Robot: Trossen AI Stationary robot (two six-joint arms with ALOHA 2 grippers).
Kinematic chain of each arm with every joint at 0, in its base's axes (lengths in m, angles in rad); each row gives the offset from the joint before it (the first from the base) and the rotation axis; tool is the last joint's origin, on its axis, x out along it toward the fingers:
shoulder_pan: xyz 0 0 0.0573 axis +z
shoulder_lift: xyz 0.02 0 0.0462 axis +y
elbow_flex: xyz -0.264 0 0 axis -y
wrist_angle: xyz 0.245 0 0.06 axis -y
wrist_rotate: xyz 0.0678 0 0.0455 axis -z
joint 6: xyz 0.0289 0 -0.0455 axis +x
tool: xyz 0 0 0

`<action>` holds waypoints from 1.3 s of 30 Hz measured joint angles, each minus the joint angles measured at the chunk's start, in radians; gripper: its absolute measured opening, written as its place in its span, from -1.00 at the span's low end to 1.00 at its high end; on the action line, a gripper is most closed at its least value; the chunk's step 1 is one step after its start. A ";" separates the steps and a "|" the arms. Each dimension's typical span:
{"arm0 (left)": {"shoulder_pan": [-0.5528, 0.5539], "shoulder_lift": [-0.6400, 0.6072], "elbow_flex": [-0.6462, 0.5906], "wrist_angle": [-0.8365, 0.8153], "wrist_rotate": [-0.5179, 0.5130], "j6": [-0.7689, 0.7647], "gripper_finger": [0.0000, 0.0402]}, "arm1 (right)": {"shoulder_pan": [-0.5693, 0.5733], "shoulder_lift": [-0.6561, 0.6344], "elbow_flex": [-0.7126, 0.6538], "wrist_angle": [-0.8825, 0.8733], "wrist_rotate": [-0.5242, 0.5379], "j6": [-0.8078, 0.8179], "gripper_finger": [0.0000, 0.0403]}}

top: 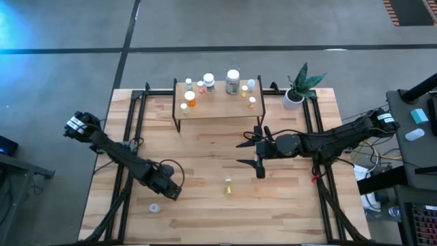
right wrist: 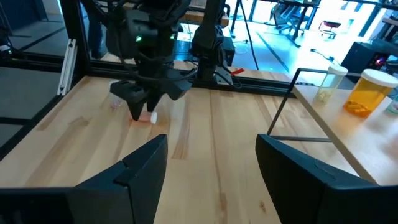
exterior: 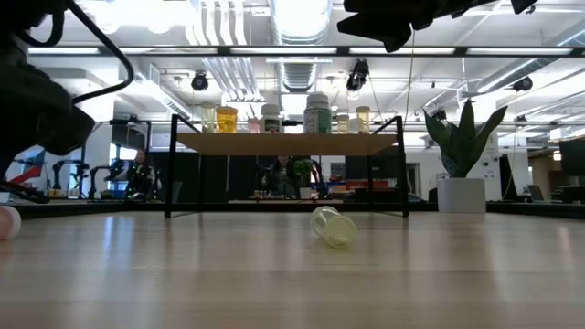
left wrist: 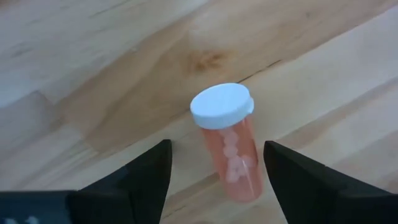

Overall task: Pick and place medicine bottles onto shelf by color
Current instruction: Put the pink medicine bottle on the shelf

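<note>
Left gripper (left wrist: pixel 214 180) spread astride pink bottle (left wrist: pixel 229 144) near counter (top: pixel 287 205) front edge; right gripper (top: pixel 257 152) spread, mid-counter.

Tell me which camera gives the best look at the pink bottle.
The left wrist view: the pink bottle lies between the open left gripper fingers. High view shows none of it; low view its edge; right wrist a glimpse.

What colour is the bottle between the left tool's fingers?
Pink bottle, white cap; clearest in the left wrist view.
</note>
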 joint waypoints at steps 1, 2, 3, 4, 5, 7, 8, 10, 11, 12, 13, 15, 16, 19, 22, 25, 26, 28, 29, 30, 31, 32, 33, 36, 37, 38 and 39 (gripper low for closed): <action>0.000 0.017 0.015 -0.014 0.000 0.002 0.17 | 0.000 0.000 0.000 0.000 0.000 -0.001 0.17; 0.000 0.031 0.032 -0.034 0.001 0.004 0.16 | 0.000 0.000 0.000 0.000 0.000 -0.003 0.17; -0.002 0.041 0.051 -0.058 0.002 0.007 0.15 | 0.000 0.000 0.000 0.000 0.000 -0.003 0.17; -0.002 0.051 0.067 -0.081 0.002 0.015 0.13 | 0.000 0.000 0.000 0.000 0.000 -0.004 0.17; -0.002 0.058 0.083 -0.103 0.003 0.023 0.12 | 0.000 0.000 0.000 0.000 0.000 -0.004 0.17; -0.002 0.073 0.112 -0.144 0.004 0.034 0.07 | 0.000 0.000 0.000 0.000 0.000 -0.004 0.17; -0.002 0.080 0.121 -0.157 0.004 0.045 0.04 | 0.000 0.000 0.000 0.000 0.000 -0.004 0.17; -0.002 0.092 0.134 -0.172 0.005 0.057 -0.03 | 0.000 0.000 0.000 0.001 0.001 -0.004 0.17; -0.002 0.096 0.137 -0.177 0.007 0.059 -0.07 | 0.000 0.000 0.000 0.001 0.001 -0.004 0.17; -0.002 0.100 0.139 -0.181 0.009 0.059 -0.11 | 0.000 0.000 0.000 0.001 0.000 -0.004 0.17; -0.002 0.103 0.141 -0.185 0.009 0.061 -0.16 | 0.000 0.000 0.000 0.001 0.001 -0.004 0.17; -0.002 0.103 0.142 -0.190 0.010 0.071 -0.26 | 0.000 0.000 0.000 0.003 0.000 -0.004 0.17; -0.002 0.103 0.142 -0.192 0.010 0.079 -0.32 | 0.000 0.000 0.000 0.004 0.000 -0.004 0.17; -0.002 0.102 0.147 -0.210 0.012 0.099 -0.48 | 0.000 0.000 0.000 0.005 0.000 -0.004 0.17; -0.002 0.097 0.149 -0.215 0.018 0.110 -0.60 | 0.000 0.000 0.000 0.005 0.000 -0.005 0.17; -0.003 0.075 0.148 -0.214 0.020 0.146 -0.64 | 0.000 0.000 0.000 0.008 0.000 -0.005 0.17; -0.003 0.064 0.148 -0.215 0.005 0.157 -0.64 | 0.000 0.000 0.000 0.008 0.000 -0.005 0.17; -0.003 0.034 0.149 -0.215 -0.048 0.178 -0.61 | 0.000 0.000 0.000 0.008 0.000 -0.005 0.17; -0.003 0.014 0.149 -0.214 -0.086 0.188 -0.60 | 0.000 0.000 0.001 0.008 0.000 -0.005 0.17; -0.003 -0.009 0.150 -0.214 -0.129 0.199 -0.59 | 0.000 0.000 0.003 0.008 0.000 -0.005 0.17; -0.003 -0.032 0.150 -0.210 -0.176 0.222 -0.58 | 0.000 0.000 0.005 0.009 0.000 -0.006 0.17; -0.003 -0.058 0.149 -0.195 -0.237 0.260 -0.58 | 0.000 0.000 0.006 0.009 0.000 -0.005 0.17; -0.003 -0.084 0.148 -0.174 -0.300 0.302 -0.58 | 0.000 0.000 0.008 0.009 0.000 -0.005 0.17; -0.003 -0.154 0.148 -0.112 -0.512 0.406 -0.57 | 0.000 0.000 0.016 0.008 0.000 -0.005 0.17; 0.000 -0.175 0.148 -0.095 -0.576 0.444 -0.57 | 0.000 0.000 0.019 0.009 0.000 -0.006 0.17; 0.005 -0.192 0.148 -0.074 -0.628 0.488 -0.57 | 0.000 0.000 0.021 0.009 0.000 -0.007 0.17; 0.012 -0.209 0.147 -0.051 -0.675 0.540 -0.57 | 0.000 -0.001 0.023 0.009 0.000 -0.009 0.17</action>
